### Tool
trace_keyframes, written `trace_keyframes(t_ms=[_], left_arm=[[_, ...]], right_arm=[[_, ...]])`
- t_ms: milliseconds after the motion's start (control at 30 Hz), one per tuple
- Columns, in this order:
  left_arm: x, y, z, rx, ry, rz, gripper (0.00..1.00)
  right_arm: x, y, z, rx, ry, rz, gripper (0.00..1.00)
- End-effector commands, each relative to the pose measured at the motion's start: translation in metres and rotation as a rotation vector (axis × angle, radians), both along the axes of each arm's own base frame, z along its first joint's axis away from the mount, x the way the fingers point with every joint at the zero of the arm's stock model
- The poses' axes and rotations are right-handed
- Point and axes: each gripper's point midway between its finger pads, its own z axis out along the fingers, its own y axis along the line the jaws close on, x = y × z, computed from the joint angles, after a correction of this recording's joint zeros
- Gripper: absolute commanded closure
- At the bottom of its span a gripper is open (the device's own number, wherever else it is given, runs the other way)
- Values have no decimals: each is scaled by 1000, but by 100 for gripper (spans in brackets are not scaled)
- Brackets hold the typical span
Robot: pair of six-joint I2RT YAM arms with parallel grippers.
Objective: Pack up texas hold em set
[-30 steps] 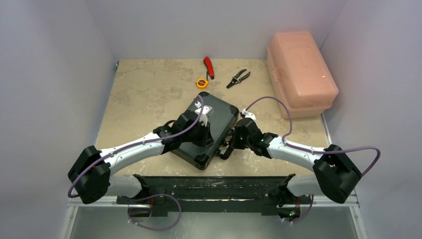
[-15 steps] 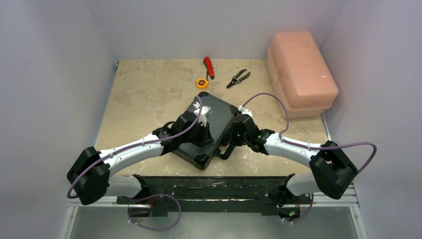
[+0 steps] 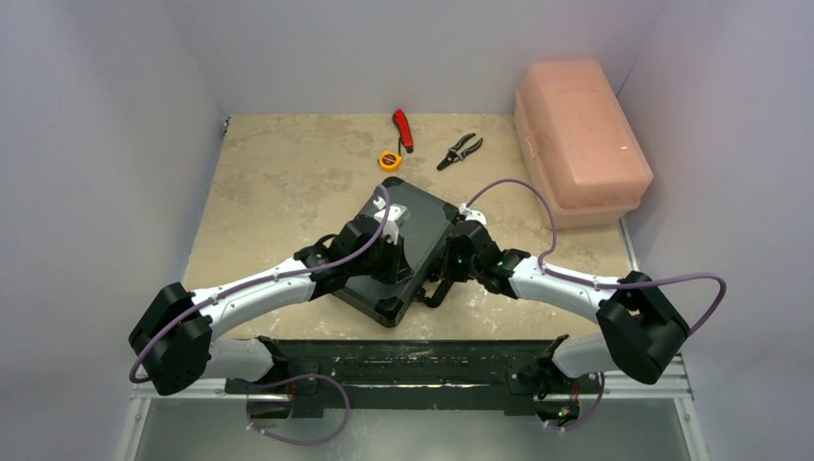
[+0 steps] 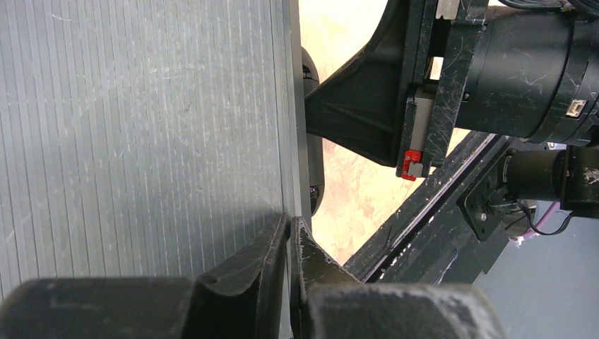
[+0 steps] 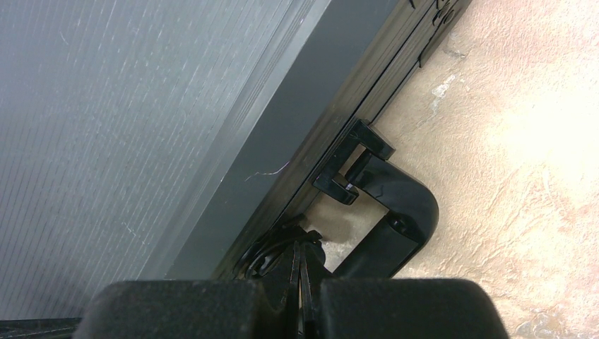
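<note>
The black briefcase [image 3: 415, 217] lies closed and flat at the table's middle. Chips, cards and buttons are hidden. My left gripper [image 3: 398, 269] is shut, its tips [image 4: 291, 224] resting on the ribbed lid [image 4: 141, 127] right at the front edge. My right gripper [image 3: 445, 273] is shut, its tips [image 5: 299, 246] against the case's front side [image 5: 282, 134] at a round latch [image 5: 268, 260], just beside the black handle [image 5: 399, 215]. The handle [image 3: 434, 294] lies flat on the table.
A pink plastic box [image 3: 579, 142] stands at the back right. A yellow tape measure [image 3: 389, 160], a red-handled tool [image 3: 402, 130] and black pliers [image 3: 460, 151] lie behind the case. Grey walls enclose the table on three sides.
My right arm has shifted left, bringing its gripper up against the case's front side by the handle. The left arm and the case have not moved.
</note>
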Motion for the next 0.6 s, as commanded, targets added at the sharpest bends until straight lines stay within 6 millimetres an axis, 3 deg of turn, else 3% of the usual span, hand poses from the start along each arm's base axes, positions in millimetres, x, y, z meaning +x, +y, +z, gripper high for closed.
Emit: trace_keyframes(t_ms=[0, 567], left_arm=[[-53, 52, -76, 279, 233, -21, 93], [-53, 49, -76, 275, 231, -23, 93]], right_arm=[[4, 2, 6, 13, -21, -2, 100], [-6, -3, -31, -18, 51, -8, 100]])
